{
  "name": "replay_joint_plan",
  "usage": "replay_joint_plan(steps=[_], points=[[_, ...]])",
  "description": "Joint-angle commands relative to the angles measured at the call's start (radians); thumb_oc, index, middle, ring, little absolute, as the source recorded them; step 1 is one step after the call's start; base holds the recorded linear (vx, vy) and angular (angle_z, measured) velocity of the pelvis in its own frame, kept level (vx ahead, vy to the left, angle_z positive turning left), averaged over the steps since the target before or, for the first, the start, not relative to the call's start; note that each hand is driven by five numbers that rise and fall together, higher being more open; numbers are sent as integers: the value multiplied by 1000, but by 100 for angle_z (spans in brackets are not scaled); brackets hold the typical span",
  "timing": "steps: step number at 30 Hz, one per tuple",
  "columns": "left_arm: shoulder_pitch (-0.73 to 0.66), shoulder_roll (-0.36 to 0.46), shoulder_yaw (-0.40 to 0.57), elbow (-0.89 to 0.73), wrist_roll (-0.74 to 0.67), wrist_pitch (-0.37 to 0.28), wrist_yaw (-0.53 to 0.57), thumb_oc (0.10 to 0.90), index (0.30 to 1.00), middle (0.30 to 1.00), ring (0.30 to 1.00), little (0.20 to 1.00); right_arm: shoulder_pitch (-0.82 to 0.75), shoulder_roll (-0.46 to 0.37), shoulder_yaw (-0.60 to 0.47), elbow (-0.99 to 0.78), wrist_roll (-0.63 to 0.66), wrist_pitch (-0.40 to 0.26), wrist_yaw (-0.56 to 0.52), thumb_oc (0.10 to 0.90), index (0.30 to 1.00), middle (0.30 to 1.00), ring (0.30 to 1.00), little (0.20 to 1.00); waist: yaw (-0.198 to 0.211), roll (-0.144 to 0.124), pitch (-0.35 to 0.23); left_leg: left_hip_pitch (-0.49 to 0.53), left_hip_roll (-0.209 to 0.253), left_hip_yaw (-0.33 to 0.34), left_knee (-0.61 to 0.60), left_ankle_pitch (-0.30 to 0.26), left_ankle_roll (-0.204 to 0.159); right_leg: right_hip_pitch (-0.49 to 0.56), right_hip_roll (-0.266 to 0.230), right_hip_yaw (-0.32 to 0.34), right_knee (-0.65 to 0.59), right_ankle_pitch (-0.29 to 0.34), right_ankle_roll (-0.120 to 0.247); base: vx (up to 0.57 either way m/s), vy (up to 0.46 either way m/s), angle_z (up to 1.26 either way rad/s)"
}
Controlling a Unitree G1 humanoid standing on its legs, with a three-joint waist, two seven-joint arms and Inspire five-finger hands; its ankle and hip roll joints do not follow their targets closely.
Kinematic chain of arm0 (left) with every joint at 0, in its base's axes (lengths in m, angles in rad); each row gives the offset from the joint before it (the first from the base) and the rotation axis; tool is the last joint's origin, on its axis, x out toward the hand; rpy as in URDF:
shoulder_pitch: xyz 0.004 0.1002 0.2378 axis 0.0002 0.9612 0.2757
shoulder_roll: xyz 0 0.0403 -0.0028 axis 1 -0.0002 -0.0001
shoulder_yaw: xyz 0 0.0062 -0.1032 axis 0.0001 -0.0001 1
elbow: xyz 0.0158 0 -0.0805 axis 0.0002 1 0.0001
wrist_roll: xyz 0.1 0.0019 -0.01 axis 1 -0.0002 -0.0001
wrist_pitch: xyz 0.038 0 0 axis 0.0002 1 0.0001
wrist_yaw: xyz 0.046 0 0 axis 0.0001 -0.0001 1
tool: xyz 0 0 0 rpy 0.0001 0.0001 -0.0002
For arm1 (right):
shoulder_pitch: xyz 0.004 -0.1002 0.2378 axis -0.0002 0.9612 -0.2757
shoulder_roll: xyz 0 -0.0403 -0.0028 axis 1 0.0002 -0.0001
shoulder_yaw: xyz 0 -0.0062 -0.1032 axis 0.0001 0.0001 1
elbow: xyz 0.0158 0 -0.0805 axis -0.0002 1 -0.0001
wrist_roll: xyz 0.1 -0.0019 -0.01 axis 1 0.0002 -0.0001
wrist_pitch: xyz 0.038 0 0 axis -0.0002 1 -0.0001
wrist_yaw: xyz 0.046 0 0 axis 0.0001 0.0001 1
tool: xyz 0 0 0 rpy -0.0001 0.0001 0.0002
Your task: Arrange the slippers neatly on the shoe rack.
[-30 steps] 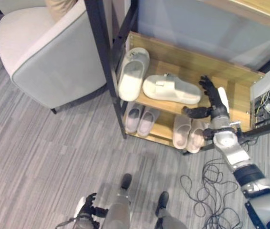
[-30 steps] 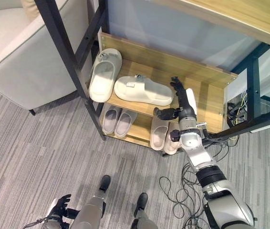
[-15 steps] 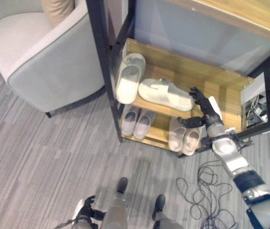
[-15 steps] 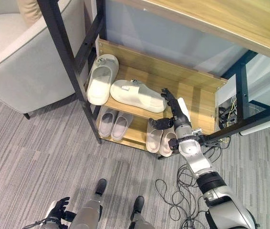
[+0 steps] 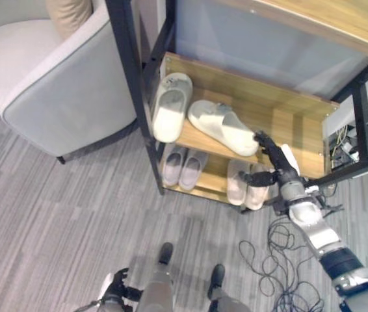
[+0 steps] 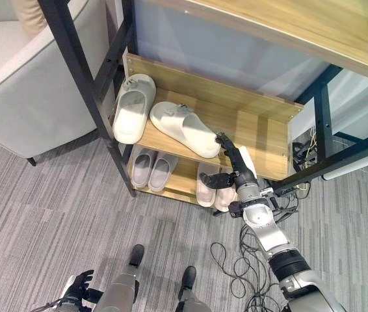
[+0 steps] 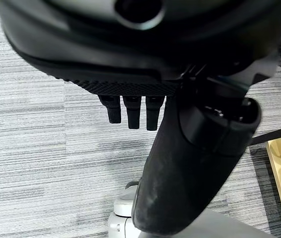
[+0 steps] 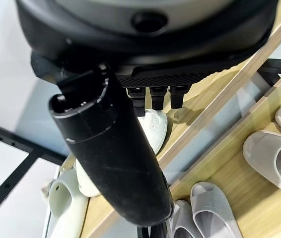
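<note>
Two cream slippers lie on the upper shelf of the shoe rack [image 6: 262, 133]. The left cream slipper [image 6: 130, 108] points straight in at the shelf's left end. The right cream slipper [image 6: 185, 129] lies skewed beside it, its heel at the front edge. Two grey pairs [image 6: 150, 169] [image 6: 211, 187] sit on the lower shelf.

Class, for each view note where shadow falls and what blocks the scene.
Left eye view: the upper shelf shades the grey slippers below, while the cream slippers sit only half in light. Right wrist view: the right hand has its dark thumb across the middle, pale wall bright behind. Left wrist view: the left hand blocks much of the floor.
</note>
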Motion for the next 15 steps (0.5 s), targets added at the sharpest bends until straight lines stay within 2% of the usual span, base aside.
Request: replay_joint_plan(steps=[1, 15], points=[[8, -28, 1, 30, 17, -4, 3, 800, 900, 900, 900, 900, -16, -15, -47, -120, -15, -66, 0, 800, 900, 900, 900, 900, 14, 53, -1, 171, -21, 13, -129, -98, 35, 70, 8, 1, 106, -113, 70, 0, 0, 0], [8, -30, 9, 31, 28, 1, 10, 800, 900, 900, 900, 900, 24, 77, -25, -177, -1, -82, 9, 800, 900, 900, 900, 900, 14, 58, -4, 184, -22, 14, -132, -103, 39, 76, 8, 3, 115, -118, 71, 1, 1, -2]])
